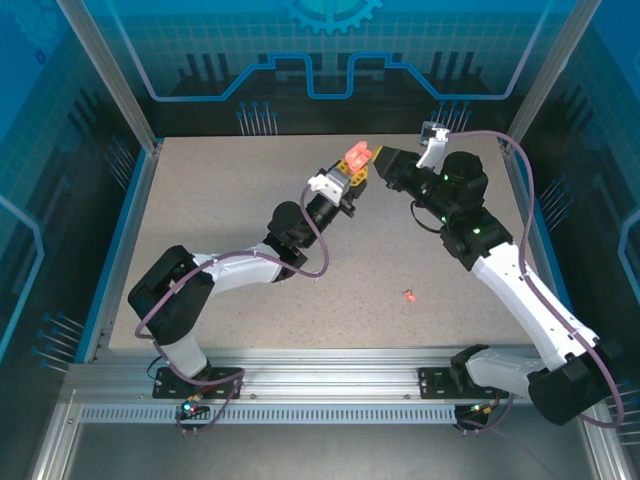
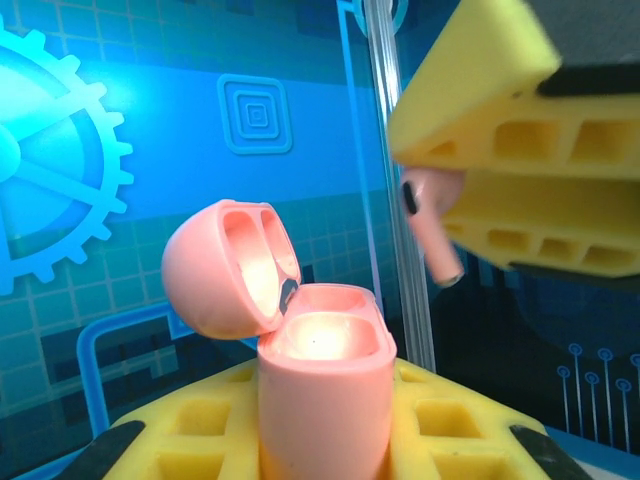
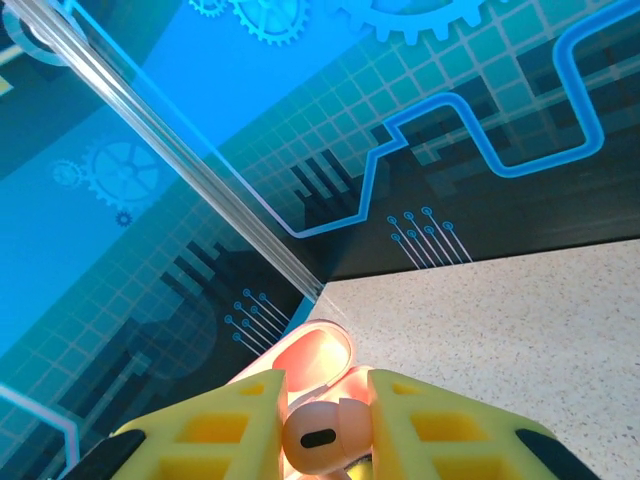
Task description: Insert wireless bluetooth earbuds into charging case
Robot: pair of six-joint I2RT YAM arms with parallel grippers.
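The salmon-pink charging case [image 2: 325, 385] stands upright between the yellow foam pads of my left gripper [image 2: 325, 440], which is shut on it. Its lid [image 2: 220, 270] is swung open to the left and the two wells show empty. In the top view the case [image 1: 358, 154] is held above the far middle of the table by the left gripper [image 1: 351, 172]. My right gripper [image 1: 384, 163] faces it from the right, shut on a salmon-pink earbud [image 3: 325, 436]. That earbud [image 2: 432, 228] hangs stem down, above and to the right of the case mouth, apart from it. Another pink earbud [image 1: 409, 296] lies on the table.
The speckled table [image 1: 230, 220] is bounded by blue walls and aluminium posts [image 1: 110, 80]. An aluminium corner post [image 3: 200, 190] stands well behind the case. The arms' bases sit on the rail [image 1: 320, 380] at the near edge.
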